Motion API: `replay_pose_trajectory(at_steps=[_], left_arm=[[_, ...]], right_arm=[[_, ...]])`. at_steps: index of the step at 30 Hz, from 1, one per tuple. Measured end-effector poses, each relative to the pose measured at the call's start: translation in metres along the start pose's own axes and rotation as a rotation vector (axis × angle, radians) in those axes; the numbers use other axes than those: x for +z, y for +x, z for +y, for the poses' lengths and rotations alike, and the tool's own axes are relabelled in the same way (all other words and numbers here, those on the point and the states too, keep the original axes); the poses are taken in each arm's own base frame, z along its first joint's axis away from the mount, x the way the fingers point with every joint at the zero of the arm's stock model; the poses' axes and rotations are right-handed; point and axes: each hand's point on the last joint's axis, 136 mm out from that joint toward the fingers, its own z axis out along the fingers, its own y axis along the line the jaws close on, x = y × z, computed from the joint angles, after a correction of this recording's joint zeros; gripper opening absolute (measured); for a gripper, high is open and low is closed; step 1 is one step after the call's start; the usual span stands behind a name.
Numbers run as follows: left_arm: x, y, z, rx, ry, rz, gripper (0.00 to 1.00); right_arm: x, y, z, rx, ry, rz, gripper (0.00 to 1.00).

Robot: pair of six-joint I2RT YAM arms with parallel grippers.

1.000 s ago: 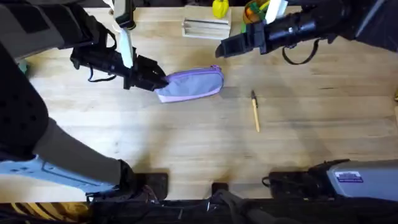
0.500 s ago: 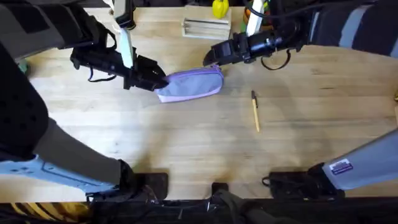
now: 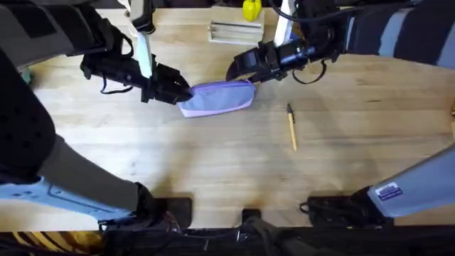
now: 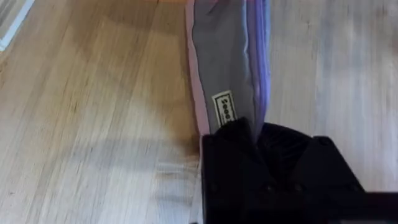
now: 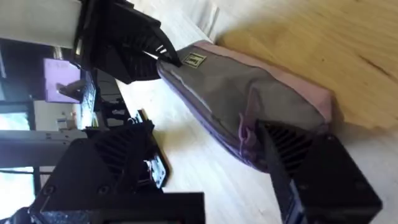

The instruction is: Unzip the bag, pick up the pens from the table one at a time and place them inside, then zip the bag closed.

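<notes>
The lavender bag (image 3: pixel 217 96) lies on the table (image 3: pixel 213 163) left of the middle, its zipper closed. My left gripper (image 3: pixel 181 92) is shut on the bag's left end, and the left wrist view shows the black fingers (image 4: pixel 227 140) clamping the fabric of the bag (image 4: pixel 230 50). My right gripper (image 3: pixel 238 71) is open at the bag's right end. In the right wrist view its fingers (image 5: pixel 292 152) straddle that end of the bag (image 5: pixel 249 93), close by the purple zipper pull (image 5: pixel 247 134). One tan pen (image 3: pixel 291 128) with a black tip lies to the right of the bag.
A pale flat box (image 3: pixel 236 32) and a yellow object (image 3: pixel 251 8) sit at the table's far edge behind the bag. Open wood lies in front of the bag and around the pen.
My right arm has swung left and down from a short way off to the bag's right end. The left gripper, the bag and the pen have not moved.
</notes>
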Motion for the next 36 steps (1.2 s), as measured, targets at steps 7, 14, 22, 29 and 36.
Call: replay_pose_trajectory(at_steps=[7,14,22,29,36], left_arm=[[0.0,0.0,0.0,-0.001,0.0,0.002,0.043],[0.0,0.0,0.0,-0.001,0.0,0.002,0.042],[0.0,0.001,0.0,-0.001,0.0,0.002,0.043],[0.0,0.001,0.0,-0.001,0.001,0.002,0.043],[0.0,0.0,0.0,0.0,0.001,0.002,0.042]], right_arm=[[0.003,0.0,0.002,0.137,0.009,0.004,0.995],[0.003,-0.001,-0.005,0.171,0.05,-0.005,0.79],[0.003,0.0,-0.012,0.195,0.095,-0.009,0.366],[0.003,0.002,-0.014,0.208,0.104,-0.002,0.259],[0.002,0.01,-0.02,0.243,0.139,0.017,0.036]])
